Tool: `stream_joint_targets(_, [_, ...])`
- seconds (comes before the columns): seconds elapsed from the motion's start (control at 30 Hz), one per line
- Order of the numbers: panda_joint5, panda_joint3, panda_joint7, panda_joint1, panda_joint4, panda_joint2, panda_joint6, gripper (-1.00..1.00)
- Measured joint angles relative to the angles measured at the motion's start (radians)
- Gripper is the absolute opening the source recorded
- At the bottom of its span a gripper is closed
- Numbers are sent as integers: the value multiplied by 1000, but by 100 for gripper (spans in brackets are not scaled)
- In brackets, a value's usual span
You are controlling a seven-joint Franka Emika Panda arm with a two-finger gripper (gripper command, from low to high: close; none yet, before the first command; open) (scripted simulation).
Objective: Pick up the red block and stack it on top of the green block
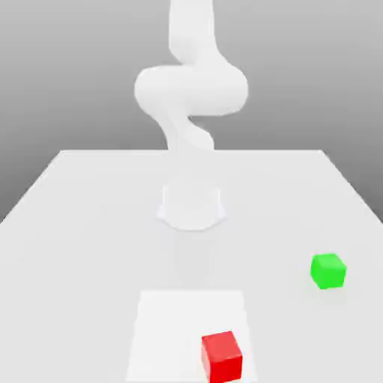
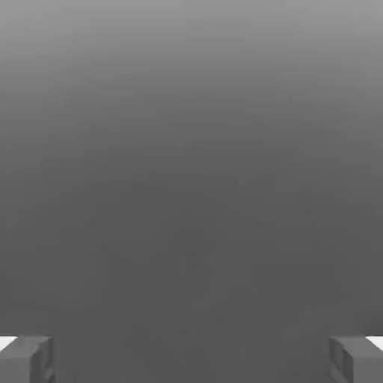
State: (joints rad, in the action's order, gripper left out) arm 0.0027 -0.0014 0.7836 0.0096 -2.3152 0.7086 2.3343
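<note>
The gripper [image 2: 191, 360] stands wide open in the hand view, nothing between its fingers. In the exterior view the red block [image 1: 222, 357] sits on the bench [image 1: 67, 284], on the pale square [image 1: 168, 329] in front of the arm [image 1: 191, 90] — the green block [image 1: 328, 271] lies well apart, toward the exterior view's right and nearer the arm's base. The coming move turns on bringing the gripper down over the red block — which way it lies from the fingers, I can't quite tell.
</note>
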Motion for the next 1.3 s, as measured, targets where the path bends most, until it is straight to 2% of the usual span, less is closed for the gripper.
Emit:
stream_joint_targets(0.8, [-5, 17, -135, 66, -145, -876, 330, 0])
stream_joint_targets(0.97, [-14, 13, -135, 72, -131, -1057, 462, 0])
stream_joint_targets(1.0, [-15, 12, -135, 72, -127, -1087, 487, -100])
stream_joint_targets(1.2, [-17, 12, -133, 72, -125, -1102, 499, -100])
stream_joint_targets(1.3, [-15, 14, -135, 70, -135, -1038, 445, -100])
